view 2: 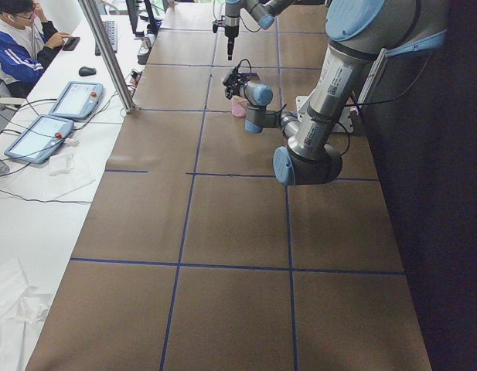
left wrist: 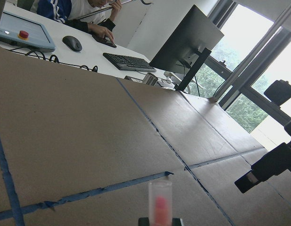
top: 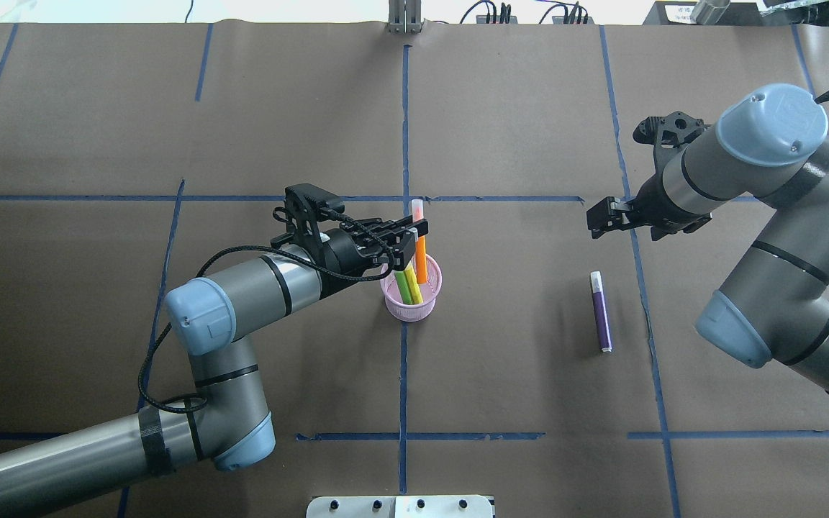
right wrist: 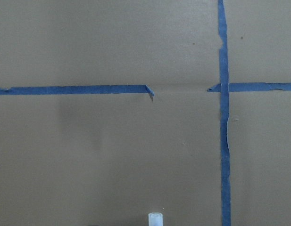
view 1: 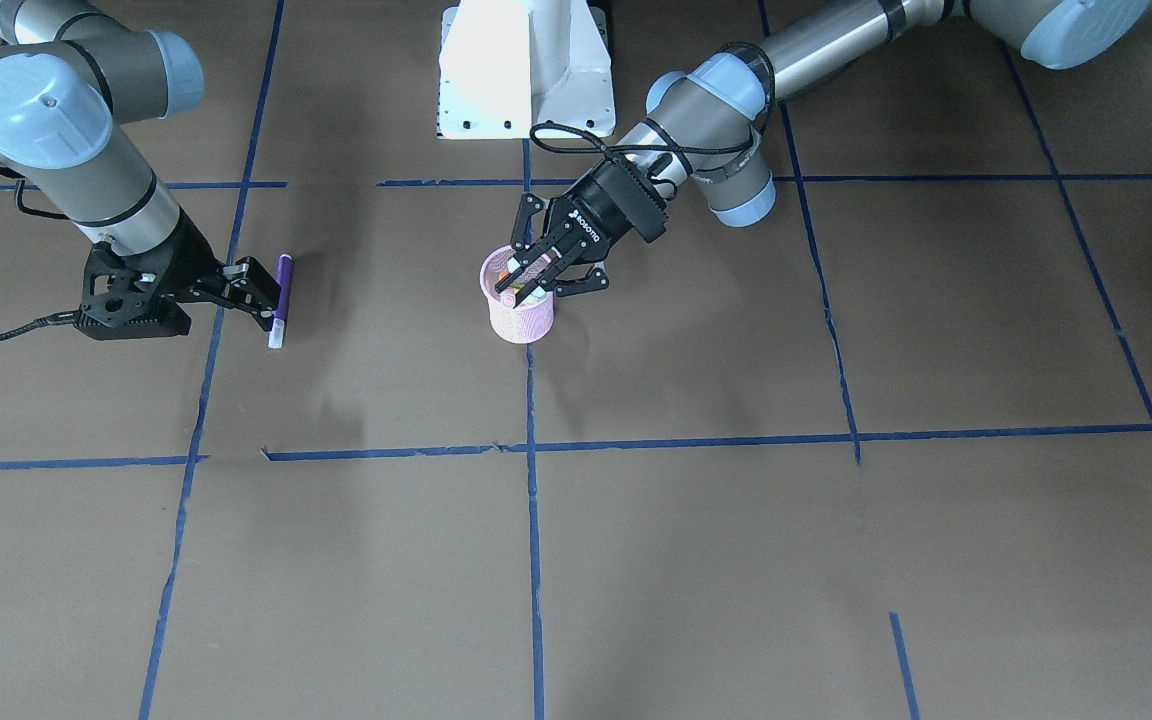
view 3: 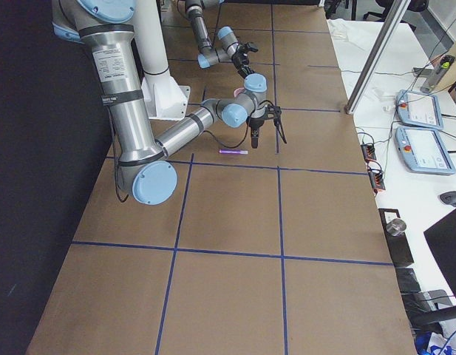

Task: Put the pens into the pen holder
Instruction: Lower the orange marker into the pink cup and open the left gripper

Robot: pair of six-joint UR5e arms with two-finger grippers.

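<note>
The pink mesh pen holder (view 1: 521,318) (top: 407,311) stands near the table's middle. A green pen (top: 406,284) leans inside it. My left gripper (top: 414,232) (view 1: 528,278) is over the cup's rim, shut on the orange pen (top: 421,262), which stands in the cup with its pale cap up; the cap also shows in the left wrist view (left wrist: 160,200). The purple pen (top: 601,316) (view 1: 282,288) lies flat on the table. My right gripper (top: 605,216) (view 1: 258,292) hangs above it near its capped end, pointing down, apparently open and empty. The cap tip shows in the right wrist view (right wrist: 155,219).
Brown paper with blue tape lines (top: 404,360) covers the table. The white robot base (view 1: 526,70) stands at the table's edge. A side desk holds touch pendants (view 2: 76,99), a keyboard and a monitor (left wrist: 183,42), with a seated person (view 2: 18,42).
</note>
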